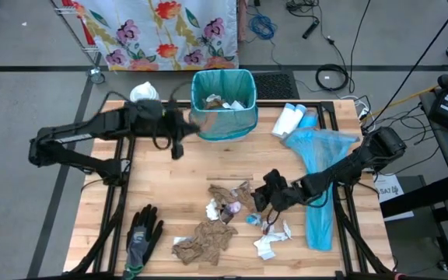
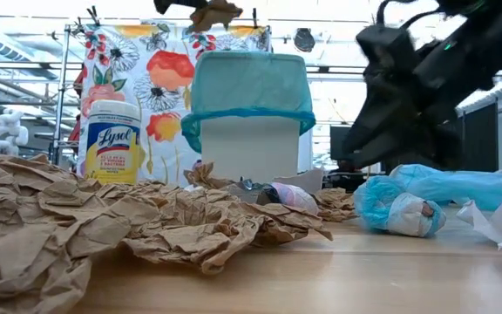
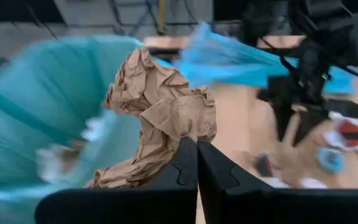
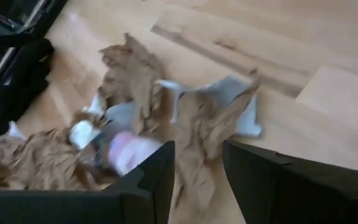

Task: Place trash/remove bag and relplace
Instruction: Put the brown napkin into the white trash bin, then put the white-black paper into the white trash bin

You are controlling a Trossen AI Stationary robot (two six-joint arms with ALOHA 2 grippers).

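Trash (image 1: 222, 211) scattered across wooden table (image 1: 185, 175)

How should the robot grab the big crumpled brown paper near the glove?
Best guess: come straight down from above on the crumpled brown paper and pinch one of its raised folds near the middle. It lies flat and spread on the table, so there is no side to slide under, but the wrinkles stick up and give the pincer something to close on. The glove lies apart from it.
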